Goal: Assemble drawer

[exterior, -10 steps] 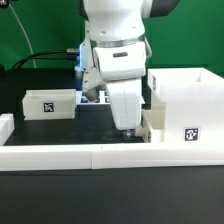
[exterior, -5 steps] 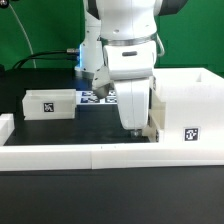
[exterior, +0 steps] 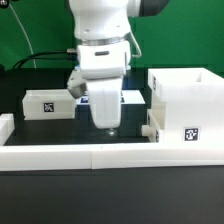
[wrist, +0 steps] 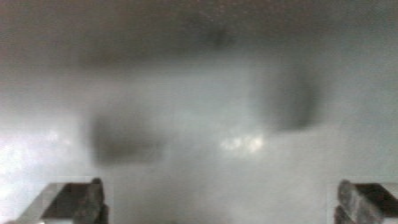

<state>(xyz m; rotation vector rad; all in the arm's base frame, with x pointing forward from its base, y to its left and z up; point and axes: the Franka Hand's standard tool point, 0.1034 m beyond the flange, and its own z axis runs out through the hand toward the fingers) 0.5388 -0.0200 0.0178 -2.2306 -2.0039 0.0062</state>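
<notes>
The drawer's white housing (exterior: 188, 98) stands at the exterior view's right, with a tag on its front. A tray end with a small knob (exterior: 148, 128) sticks out of its left side. A second shallow tray (exterior: 47, 103) with a tag lies at the left. My gripper (exterior: 109, 126) hangs low between the two, just behind the front wall strip and apart from both. In the wrist view the fingertips (wrist: 71, 202) stand wide apart, so the gripper (wrist: 221, 206) is open and empty, over a blurred pale surface.
A long low white wall strip (exterior: 110, 156) runs along the front, with a short piece (exterior: 5, 124) at the left. The marker board (exterior: 128, 99) lies behind my gripper, mostly hidden. A green backdrop and cables are behind.
My arm has moved from beside the housing toward the exterior view's left, away from the knobbed tray. The knobbed tray has moved right, further into the housing.
</notes>
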